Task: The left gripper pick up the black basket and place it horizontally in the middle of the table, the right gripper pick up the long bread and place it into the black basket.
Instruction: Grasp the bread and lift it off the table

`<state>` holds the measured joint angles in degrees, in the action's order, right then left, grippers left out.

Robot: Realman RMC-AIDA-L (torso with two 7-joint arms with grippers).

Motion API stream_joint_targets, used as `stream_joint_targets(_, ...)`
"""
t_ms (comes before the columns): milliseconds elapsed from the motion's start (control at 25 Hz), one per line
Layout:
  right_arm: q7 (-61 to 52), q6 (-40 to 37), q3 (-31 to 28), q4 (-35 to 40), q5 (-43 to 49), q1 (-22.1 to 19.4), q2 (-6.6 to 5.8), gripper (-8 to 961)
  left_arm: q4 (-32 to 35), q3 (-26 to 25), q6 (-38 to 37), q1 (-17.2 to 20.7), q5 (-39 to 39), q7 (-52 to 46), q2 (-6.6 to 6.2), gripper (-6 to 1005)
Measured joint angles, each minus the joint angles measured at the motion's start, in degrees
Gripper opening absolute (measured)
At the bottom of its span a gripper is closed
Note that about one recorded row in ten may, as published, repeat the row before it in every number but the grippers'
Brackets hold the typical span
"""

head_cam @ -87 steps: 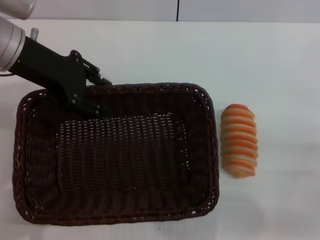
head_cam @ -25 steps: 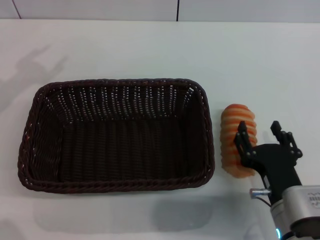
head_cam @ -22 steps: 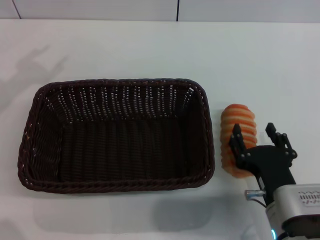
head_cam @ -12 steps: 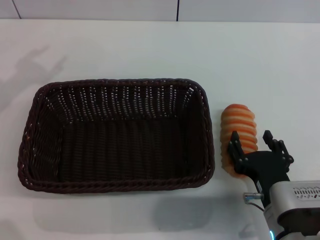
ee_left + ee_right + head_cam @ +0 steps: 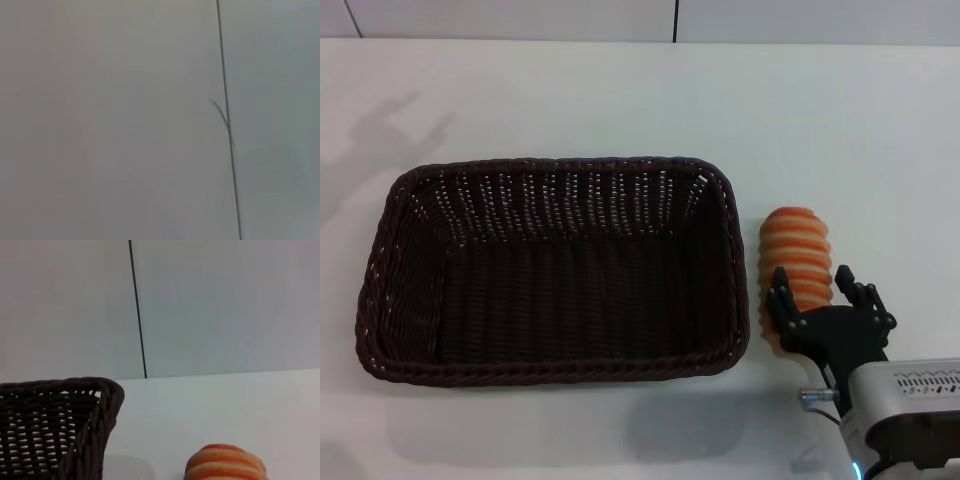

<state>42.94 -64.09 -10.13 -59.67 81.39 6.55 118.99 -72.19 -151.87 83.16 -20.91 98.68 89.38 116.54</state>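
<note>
The right gripper [image 5: 813, 292] has its jaws apart around the near end of the bread [image 5: 797, 268], beside the basket [image 5: 550, 270] on the desk [image 5: 620, 90].

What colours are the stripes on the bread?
Orange and cream stripes run across the long bread; head view shows it best.

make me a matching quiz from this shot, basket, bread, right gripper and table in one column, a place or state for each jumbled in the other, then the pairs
Things:
1. basket
2. bread
3. right gripper
4. table

Places or states:
A. open, fingers either side of the near end of the striped loaf
B. white, bearing everything else
C. empty, dark woven, left of the loaf
D. lying on the table just outside the basket's right rim

Pairs: 1-C, 2-D, 3-A, 4-B
</note>
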Motion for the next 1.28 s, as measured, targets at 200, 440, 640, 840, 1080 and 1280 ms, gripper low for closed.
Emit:
stream_joint_targets(200, -0.19, 0.65, -0.24, 0.47, 0.0, 0.23, 0.16, 714, -0.41, 0.0, 0.14, -0.01, -0.16, -0.01, 0.09, 652)
stream_joint_targets(440, -2.74, 0.86, -0.05, 1.58, 0.0, 0.97, 0.27, 715, -0.68, 0.0, 0.42, 0.02, -0.17, -0.13, 0.18, 652)
stream_joint_targets(640, -4.12, 1.44, 0.11, 2.12, -0.01, 1.44, 0.23, 672, -0.92, 0.0, 0.5, 0.09, -0.26, -0.52, 0.18, 652)
stream_joint_targets(840, -4.14, 1.48, 0.17, 2.22, 0.06, 1.63, 0.19, 569, -1.89, 0.0, 0.78, 0.26, -0.27, -0.84, 0.44, 652)
stream_joint_targets(1080, -4.63, -0.95, 0.3, 2.12, 0.53, 1.61, 0.12, 502, -2.33, 0.0, 1.12, 0.34, -0.27, -1.4, 0.54, 652)
stream_joint_targets(1280, -4.65, -8.81, 1.75, 1.74, 1.95, 1.4, -0.12, 468, -2.48, 0.0, 1.14, 0.4, -0.27, -1.41, 0.53, 652)
